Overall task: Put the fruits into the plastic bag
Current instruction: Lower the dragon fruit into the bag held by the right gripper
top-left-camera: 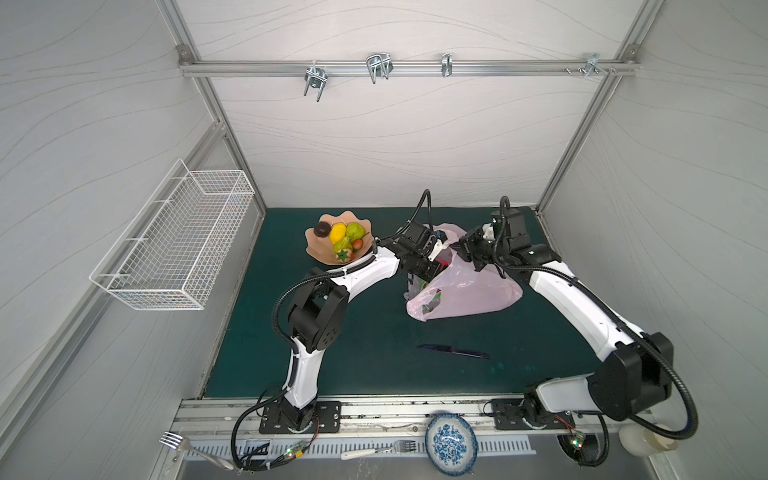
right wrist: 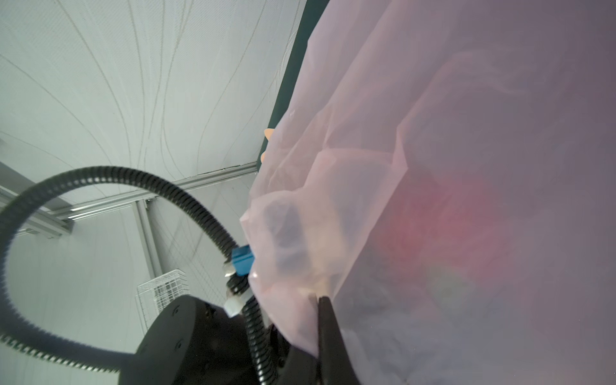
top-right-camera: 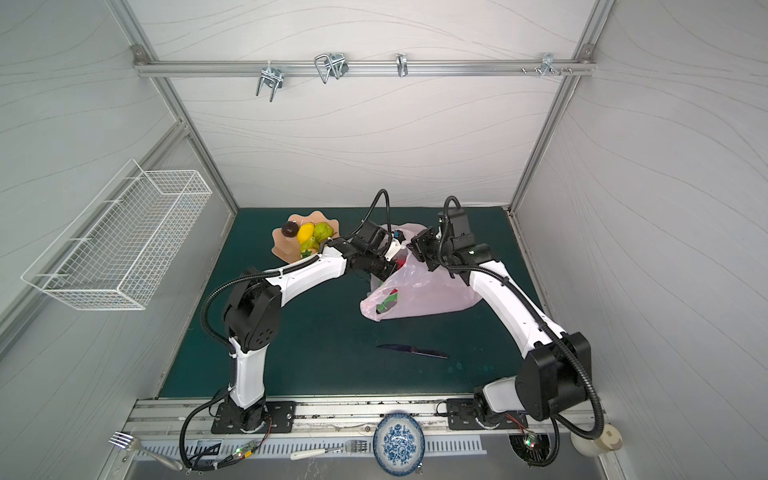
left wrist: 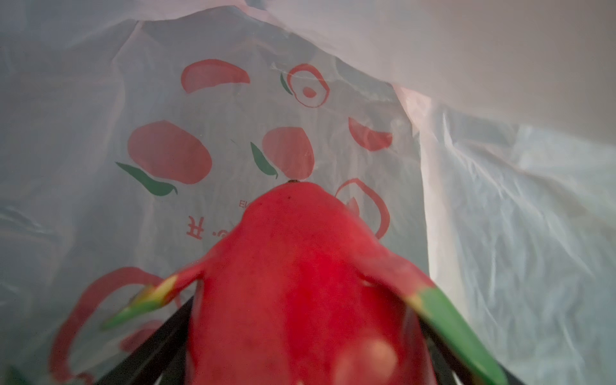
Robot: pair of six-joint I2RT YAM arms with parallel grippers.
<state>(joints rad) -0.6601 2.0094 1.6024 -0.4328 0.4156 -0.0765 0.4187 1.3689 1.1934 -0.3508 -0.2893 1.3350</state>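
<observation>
In the left wrist view the red-green dragon fruit point(left wrist: 300, 283) fills the gap between my left gripper's point(left wrist: 300, 350) black fingers point(left wrist: 156, 346), deep inside the plastic bag point(left wrist: 233, 140) with red apple prints. In both top views my left gripper point(top-left-camera: 440, 257) point(top-right-camera: 398, 257) reaches into the mouth of the pale pink bag point(top-left-camera: 469, 291) point(top-right-camera: 428, 295). My right gripper point(top-left-camera: 459, 245) point(right wrist: 320, 300) is shut on the bag's edge and holds it up. The other fruits, lemon point(top-left-camera: 337, 233), green pear point(top-left-camera: 355, 231) and a dark brown round one point(top-left-camera: 321, 229), lie in the peach bowl point(top-left-camera: 320, 253).
A dark knife point(top-left-camera: 453, 351) lies on the green mat in front of the bag. A white wire basket point(top-left-camera: 174, 237) hangs on the left wall. A blue patterned plate point(top-left-camera: 451, 442) and forks point(top-left-camera: 378, 451) sit on the front ledge.
</observation>
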